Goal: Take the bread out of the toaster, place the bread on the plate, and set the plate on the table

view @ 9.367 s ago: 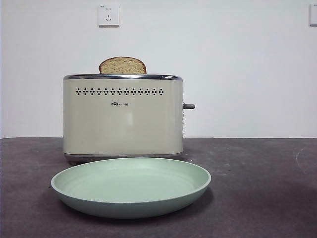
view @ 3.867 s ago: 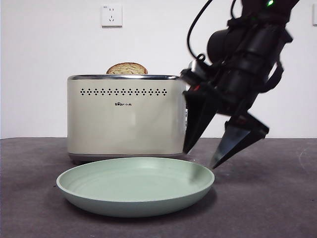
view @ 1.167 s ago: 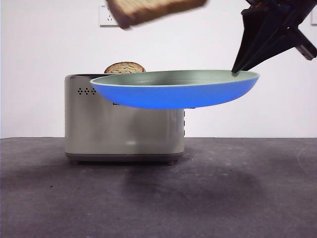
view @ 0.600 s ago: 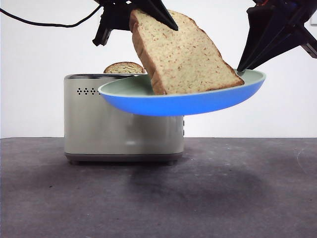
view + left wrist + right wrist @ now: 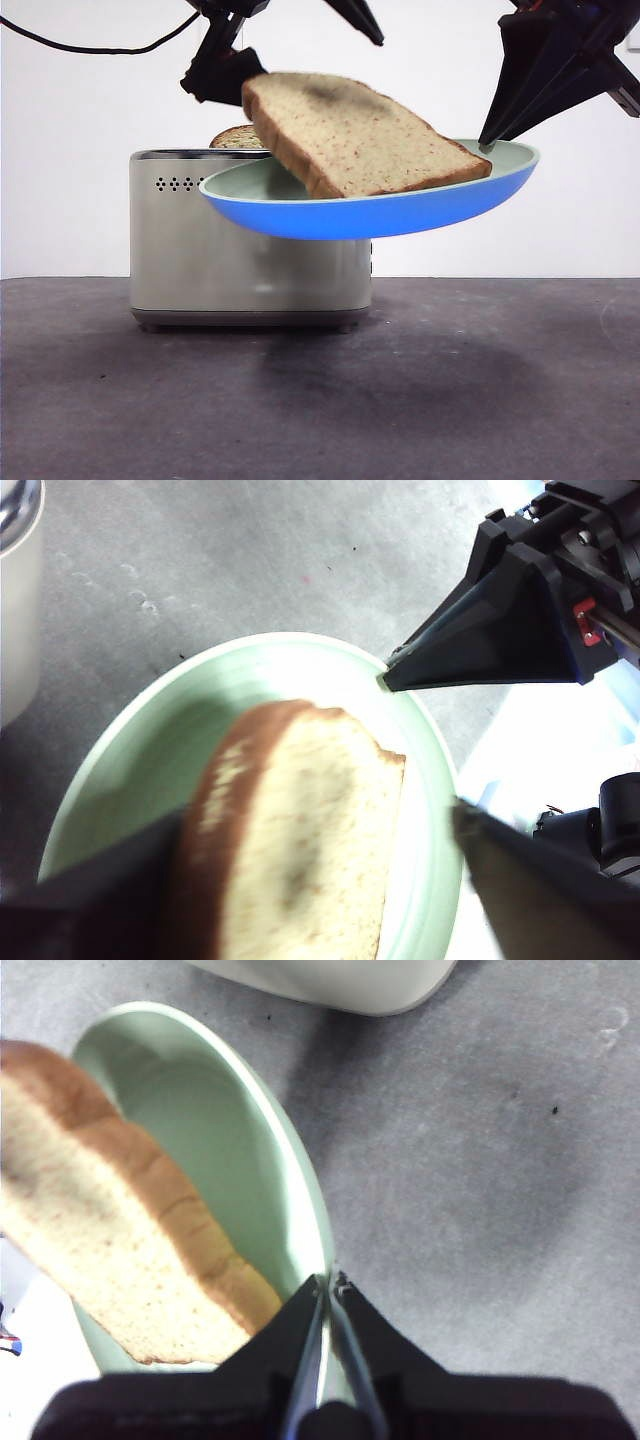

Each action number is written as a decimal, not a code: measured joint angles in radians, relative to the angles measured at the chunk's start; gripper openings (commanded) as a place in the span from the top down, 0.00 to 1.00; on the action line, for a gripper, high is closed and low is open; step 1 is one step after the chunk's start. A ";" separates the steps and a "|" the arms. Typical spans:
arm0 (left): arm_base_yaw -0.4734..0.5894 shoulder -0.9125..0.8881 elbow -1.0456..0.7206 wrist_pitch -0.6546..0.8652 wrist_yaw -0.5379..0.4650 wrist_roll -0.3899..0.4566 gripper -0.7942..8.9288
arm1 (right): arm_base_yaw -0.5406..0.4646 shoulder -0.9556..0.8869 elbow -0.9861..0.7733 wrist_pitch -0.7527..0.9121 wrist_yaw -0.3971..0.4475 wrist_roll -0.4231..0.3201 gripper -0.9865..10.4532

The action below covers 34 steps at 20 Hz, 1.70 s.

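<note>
The mint-green plate [image 5: 370,205] hangs in the air in front of the cream toaster [image 5: 200,250]. My right gripper [image 5: 486,140] is shut on its right rim, also seen in the right wrist view [image 5: 330,1282]. The bread [image 5: 350,140], pale and speckled with a brown crust, lies tilted in the plate, its lower end by the right rim and its upper end raised. My left gripper [image 5: 290,45] is open just above it, jaws spread to either side of the slice [image 5: 300,860]. The plate's rim [image 5: 430,740] shows below.
A darker domed slice [image 5: 230,137] still stands in the toaster's slot behind the plate. The dark grey table [image 5: 500,400] lies below the lifted plate. A black cable [image 5: 90,45] runs in from the top left.
The bread has dropped from a steep tilt to a flatter lie in the plate. My left gripper has opened and let it go. The plate and right gripper have barely moved.
</note>
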 measured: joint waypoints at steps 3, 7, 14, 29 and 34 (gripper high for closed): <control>-0.001 0.000 0.056 -0.058 0.000 -0.003 0.41 | 0.000 0.000 0.000 0.000 0.000 -0.003 0.92; -0.015 0.000 0.184 -0.119 -0.002 0.005 0.41 | 0.000 0.000 0.000 0.000 0.001 -0.004 0.92; -0.018 -0.002 0.454 -0.313 -0.007 0.082 0.41 | -0.047 0.000 0.000 -0.002 0.001 -0.019 0.92; -0.018 -0.335 0.531 -0.362 -0.090 0.137 0.41 | -0.212 0.254 -0.001 -0.043 0.009 -0.100 0.92; -0.018 -0.360 0.531 -0.395 -0.147 0.148 0.41 | -0.211 0.367 -0.001 -0.008 0.022 -0.101 0.92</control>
